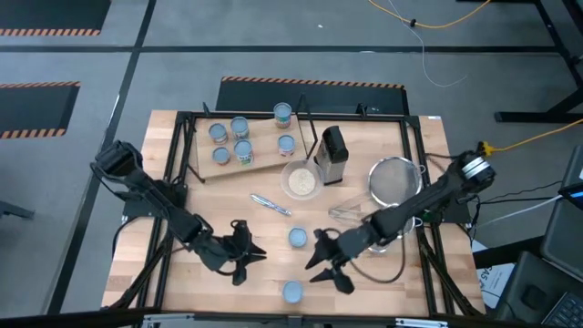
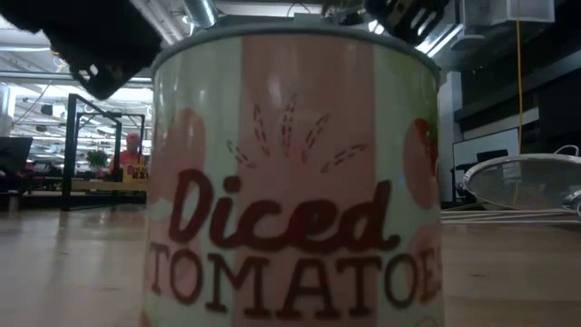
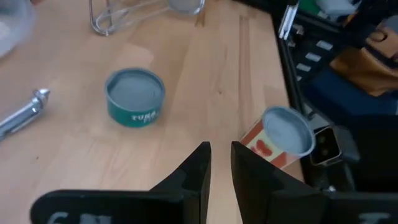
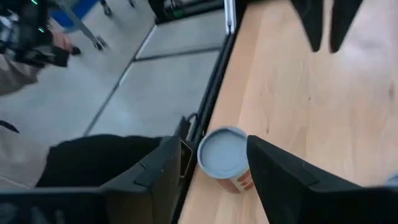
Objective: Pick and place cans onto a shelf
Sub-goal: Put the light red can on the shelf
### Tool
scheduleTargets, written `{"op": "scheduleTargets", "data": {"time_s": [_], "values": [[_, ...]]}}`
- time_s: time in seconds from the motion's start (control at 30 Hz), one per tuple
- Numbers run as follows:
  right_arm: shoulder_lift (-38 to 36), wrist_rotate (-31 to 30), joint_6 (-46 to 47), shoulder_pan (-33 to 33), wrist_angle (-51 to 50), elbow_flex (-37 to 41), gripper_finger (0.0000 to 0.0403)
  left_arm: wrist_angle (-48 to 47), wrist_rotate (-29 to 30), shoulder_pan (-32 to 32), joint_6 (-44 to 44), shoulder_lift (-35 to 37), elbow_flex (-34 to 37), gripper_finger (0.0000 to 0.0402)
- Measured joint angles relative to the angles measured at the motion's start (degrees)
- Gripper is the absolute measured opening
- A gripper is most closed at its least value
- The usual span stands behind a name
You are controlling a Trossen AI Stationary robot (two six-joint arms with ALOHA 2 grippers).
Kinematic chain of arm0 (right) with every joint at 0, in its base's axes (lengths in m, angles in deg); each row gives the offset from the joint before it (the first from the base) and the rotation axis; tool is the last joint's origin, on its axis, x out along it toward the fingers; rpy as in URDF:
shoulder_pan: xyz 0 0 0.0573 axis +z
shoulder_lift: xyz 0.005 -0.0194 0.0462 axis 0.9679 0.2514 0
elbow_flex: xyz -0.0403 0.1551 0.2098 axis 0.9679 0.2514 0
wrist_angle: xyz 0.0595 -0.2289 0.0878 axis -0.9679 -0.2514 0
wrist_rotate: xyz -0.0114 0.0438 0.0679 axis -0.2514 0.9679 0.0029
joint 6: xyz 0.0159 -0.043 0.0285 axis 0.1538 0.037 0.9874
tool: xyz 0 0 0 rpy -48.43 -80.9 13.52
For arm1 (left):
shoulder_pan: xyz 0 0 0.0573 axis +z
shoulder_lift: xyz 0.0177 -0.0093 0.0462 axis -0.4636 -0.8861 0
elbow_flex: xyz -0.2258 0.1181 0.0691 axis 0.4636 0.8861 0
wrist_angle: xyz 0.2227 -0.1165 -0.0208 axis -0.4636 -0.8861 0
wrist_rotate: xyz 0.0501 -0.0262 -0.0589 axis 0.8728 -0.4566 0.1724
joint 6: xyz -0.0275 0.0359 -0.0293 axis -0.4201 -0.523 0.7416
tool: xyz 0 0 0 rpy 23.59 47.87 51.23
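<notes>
Tomato can at table's near edge; right tool open, empty, above

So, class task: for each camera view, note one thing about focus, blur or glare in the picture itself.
Low view: the Diced Tomatoes can fills the frame, soft and pale. Left wrist view: its own fingers blur; the tuna can is sharper. Right wrist view: its fingers blur. High view: evenly lit, no strong glare.

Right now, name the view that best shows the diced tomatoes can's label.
The low view: the diced tomatoes can fills it, its label readable. The high view shows only its pale top at the table's near edge. Both wrist views show the top and a strip of red label.
</notes>
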Motion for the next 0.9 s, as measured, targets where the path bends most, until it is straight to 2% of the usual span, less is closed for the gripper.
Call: {"op": "scheduleTargets", "data": {"time_s": [0.27, 0.5, 0.9], "values": [[11.4, -1.7, -3.9, 0.6, -0.4, -6.5, 0.0188, 0.4, 0.0, 0.0, 0.0, -2.5, 0.0, 0.0055], [18.0, -3.1, -8.8, 0.3, -5.7, -12.6, 0.0188, 0.5, 0.0, 0.0, -0.2, -2.4, 0.0, 0.0055], [19.7, -4.0, -7.9, 0.2, -9.0, -13.7, 0.0188, 0.7, 0.0, 0.0, -0.5, -2.4, 0.0, 0.0055]]}}
